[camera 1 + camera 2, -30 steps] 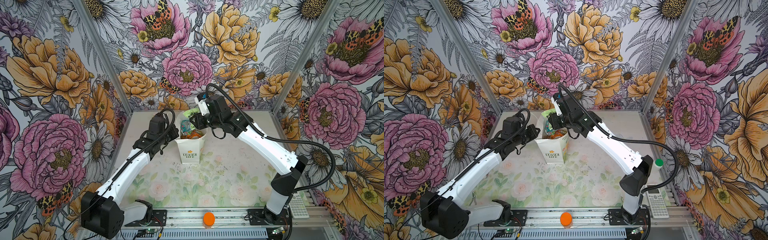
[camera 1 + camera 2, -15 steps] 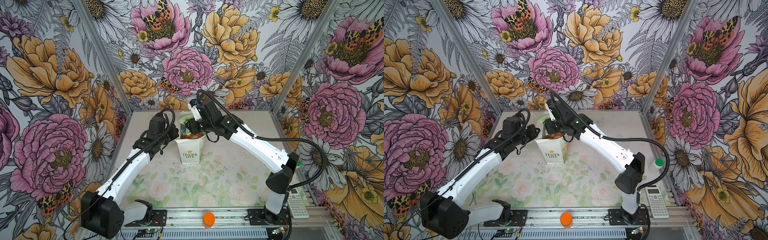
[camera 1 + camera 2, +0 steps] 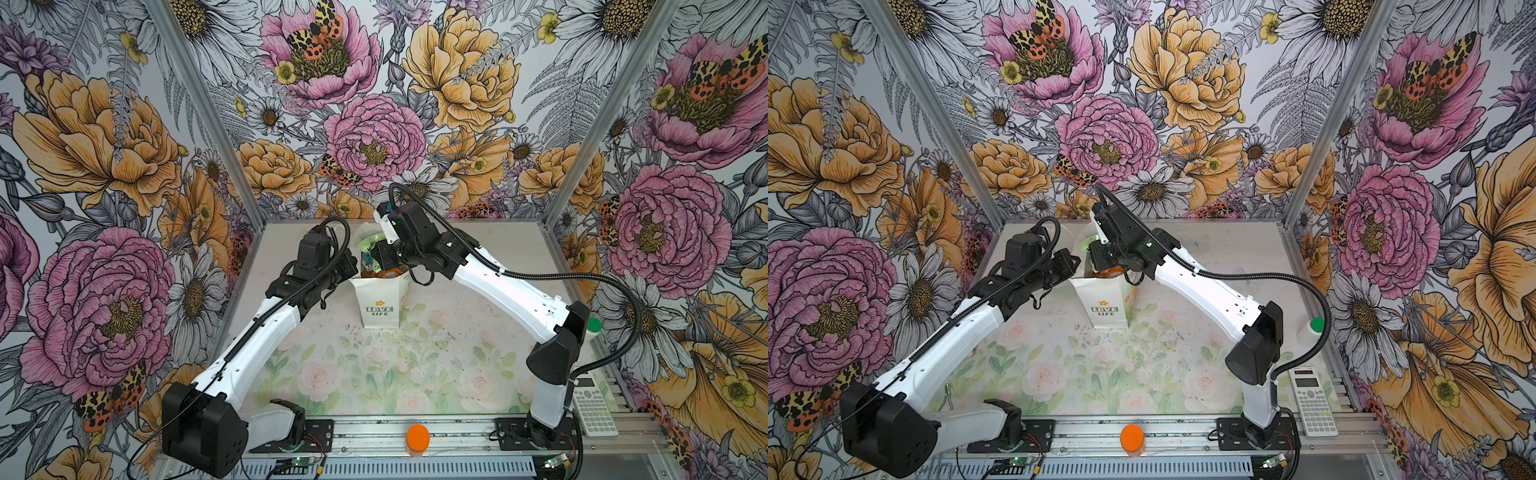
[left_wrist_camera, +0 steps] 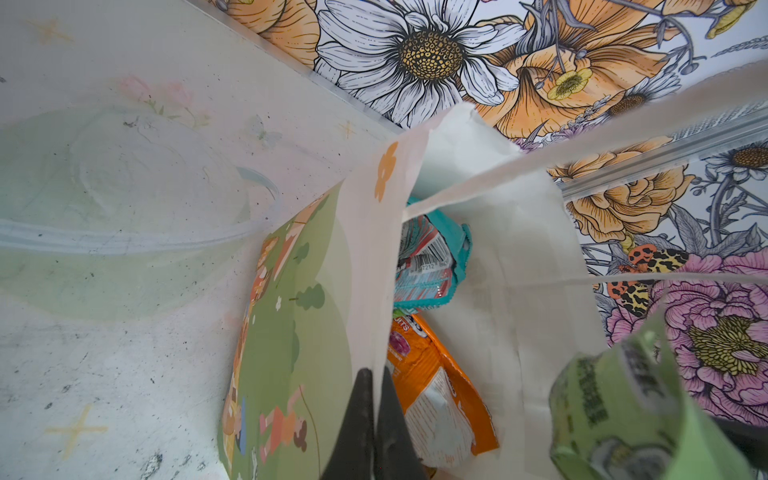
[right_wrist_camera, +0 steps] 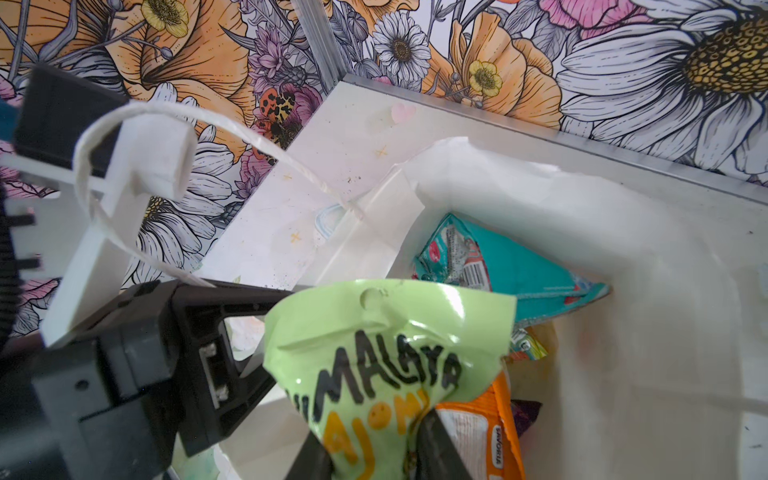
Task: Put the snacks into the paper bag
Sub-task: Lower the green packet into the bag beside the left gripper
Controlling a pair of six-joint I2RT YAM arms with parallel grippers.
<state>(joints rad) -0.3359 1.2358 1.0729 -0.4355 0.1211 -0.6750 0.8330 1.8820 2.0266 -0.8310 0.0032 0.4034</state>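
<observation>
The counter (image 3: 457,332), printed with pale roses, is enclosed by flowered walls. The left arm (image 3: 266,332) and right arm (image 3: 511,291) are both extended to the paper bag (image 3: 380,305), which is stood upright towards the back of the counter, its "LOVE LIFE" side turned to the front in both top views.

The bag's mouth is held open. The left jaws are closed on the upper edge of its picture-printed wall, one finger (image 4: 359,415) outside and the other inside. In the right wrist view a white cord handle (image 5: 249,141) is seen looped over a white fitting on the left arm.

The right jaws are clamped on the lower part of a pale green packet (image 5: 386,353), which is held at the open mouth; whether its lower end is below the rim cannot be told.

Inside the bag a teal packet (image 5: 519,266) is lodged against the far wall. An orange-and-white packet (image 5: 478,436) lies beside it, and the corner of a purple packet (image 5: 525,411) is just visible.
</observation>
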